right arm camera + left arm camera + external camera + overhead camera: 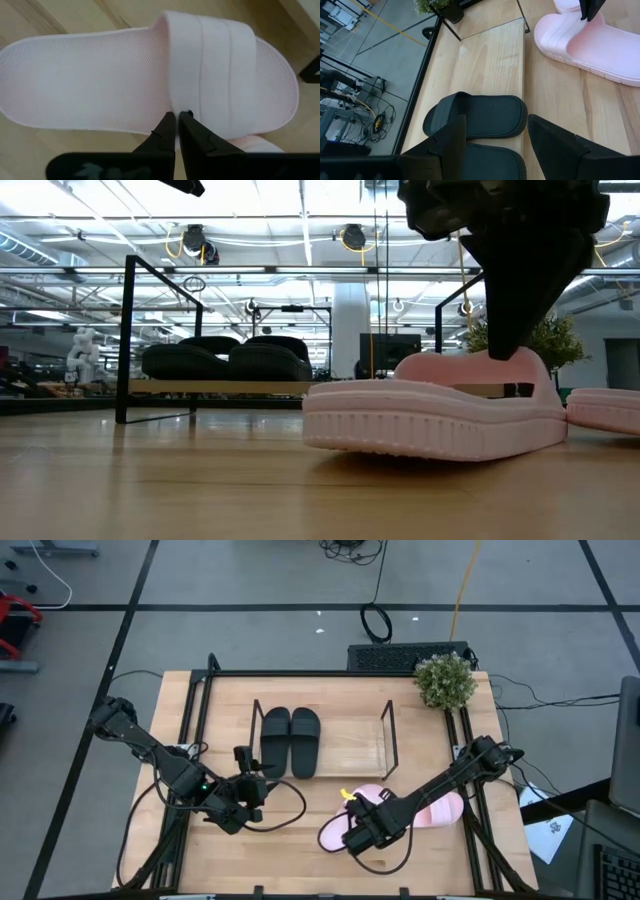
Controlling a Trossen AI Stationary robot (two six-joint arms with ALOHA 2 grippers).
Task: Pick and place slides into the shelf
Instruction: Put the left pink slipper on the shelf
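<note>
Holding item: my right gripper [177,119], jaws pinching strap edge of pink slide [345,828] on table [300,860]. Left gripper [495,135] jaws spread; black slides [290,740] ahead, on shelf [350,745].

Count of things on the desk [220,850]

Two black slides [290,740], two pink slides [400,812], one shelf [350,745], one potted plant [445,680].

The scene was evenly and brightly lit from overhead ceiling lamps [352,236], seen glaring in the low view. Soft shadows were cast under the pink slide [440,415]. The bench [150,490] foreground was blurred.
</note>
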